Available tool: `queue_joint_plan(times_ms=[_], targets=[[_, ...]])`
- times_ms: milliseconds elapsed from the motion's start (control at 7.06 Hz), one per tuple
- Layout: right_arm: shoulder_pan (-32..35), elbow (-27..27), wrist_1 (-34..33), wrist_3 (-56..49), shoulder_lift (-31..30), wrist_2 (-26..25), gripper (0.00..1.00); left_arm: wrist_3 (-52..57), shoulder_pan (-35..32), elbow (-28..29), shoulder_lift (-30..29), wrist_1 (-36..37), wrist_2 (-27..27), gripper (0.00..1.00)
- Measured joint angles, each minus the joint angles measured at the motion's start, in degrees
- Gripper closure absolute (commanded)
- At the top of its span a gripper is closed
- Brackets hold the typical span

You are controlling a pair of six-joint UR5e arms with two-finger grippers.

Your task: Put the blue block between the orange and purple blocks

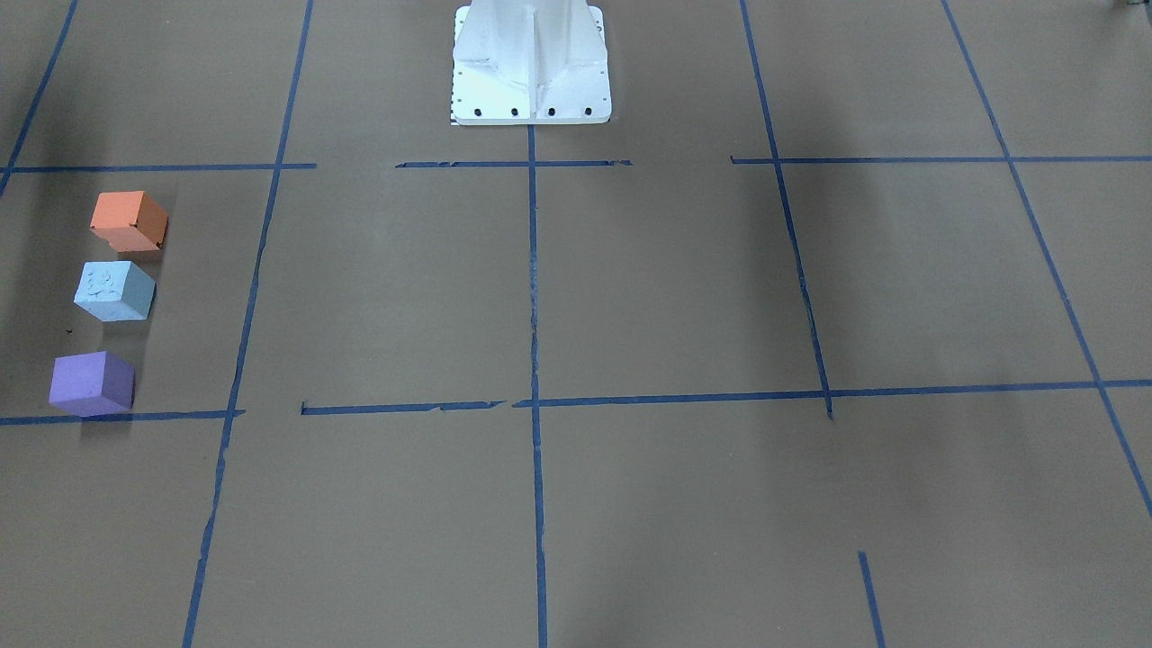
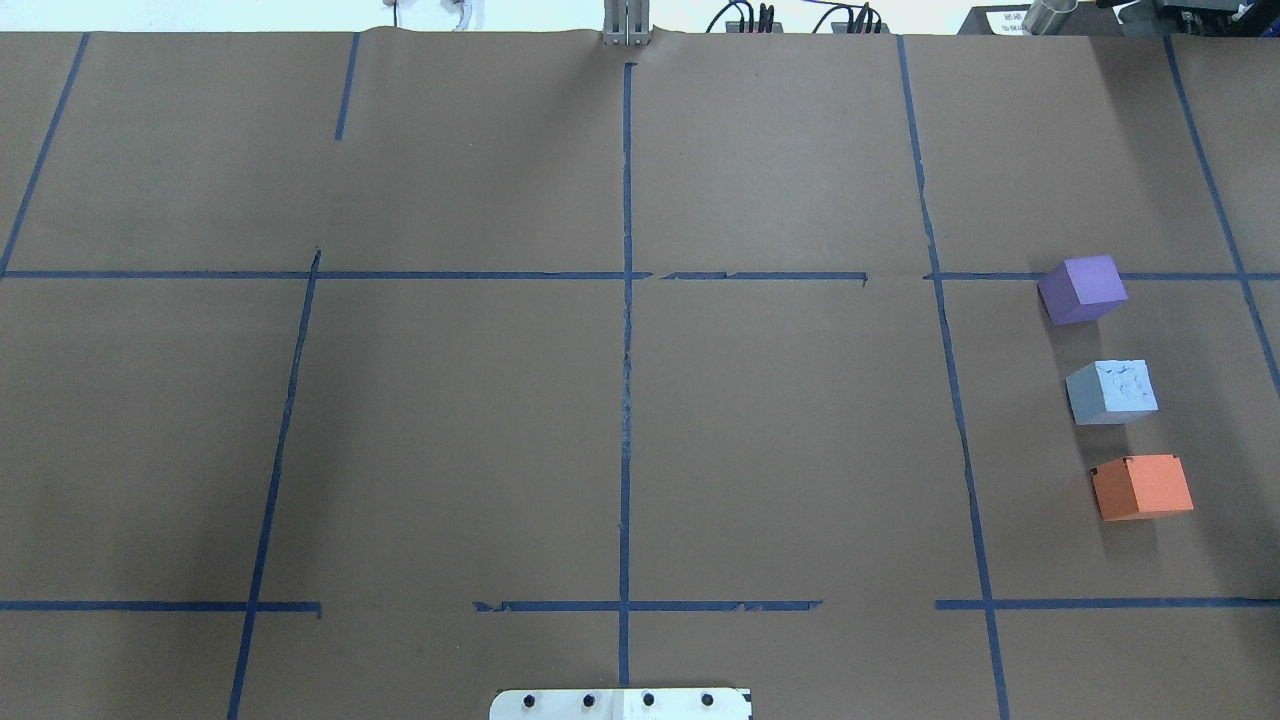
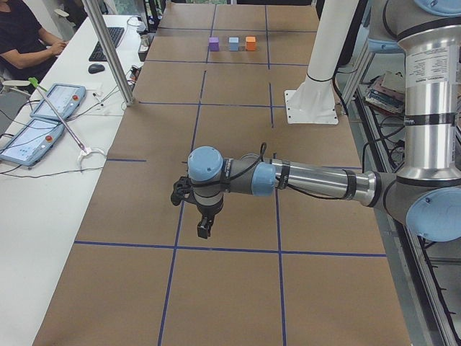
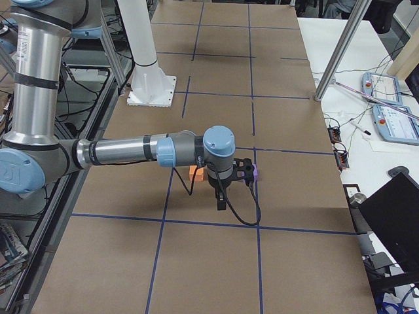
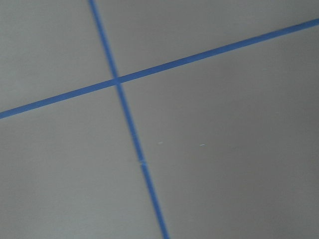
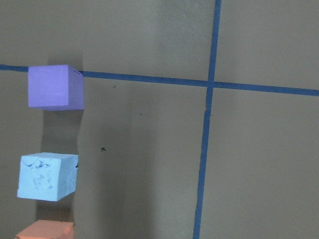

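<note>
Find the blue block [image 2: 1112,392] on the bench [image 2: 620,450] beside the orange block [image 2: 1142,487], toward the purple block [image 2: 1082,289], touching neither; judge it light, stiff foam, best pinched across opposite flat sides; cannot tell left end effector [image 3: 204,229] or right end effector [image 4: 222,203] spread or pressed together.

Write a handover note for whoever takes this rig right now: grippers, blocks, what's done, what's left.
Left gripper: hangs over bare table, far from the blocks; open or shut cannot be told.
Right gripper: hangs close to the block row, touching no block; open or shut cannot be told.
Blocks: on the robot's right side, one row with gaps between them: purple block, blue block, orange block.
Done: blue sits between orange and purple, all three free on the table.
Left: probably only pulling the arms back.
</note>
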Motion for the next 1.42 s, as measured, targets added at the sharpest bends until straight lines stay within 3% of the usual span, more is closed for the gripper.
queue_joint_plan(times_ms=[283, 850, 1417], targets=[[-0.04, 2.53, -0.11, -0.66, -3.64, -0.18, 0.00, 0.45, -1.10, -1.77, 1.68, 0.33, -0.51, 0.00], [0.03, 8.91, 0.35, -9.59, -12.59, 0.92, 0.00, 1.02, -1.61, -17.16, 19.33, 0.07, -1.45, 0.00], [0.55, 9.88, 0.47, -8.81, -12.32, 1.10, 0.00, 1.00, -1.51, -19.27, 21.18, -0.37, -1.50, 0.00]])
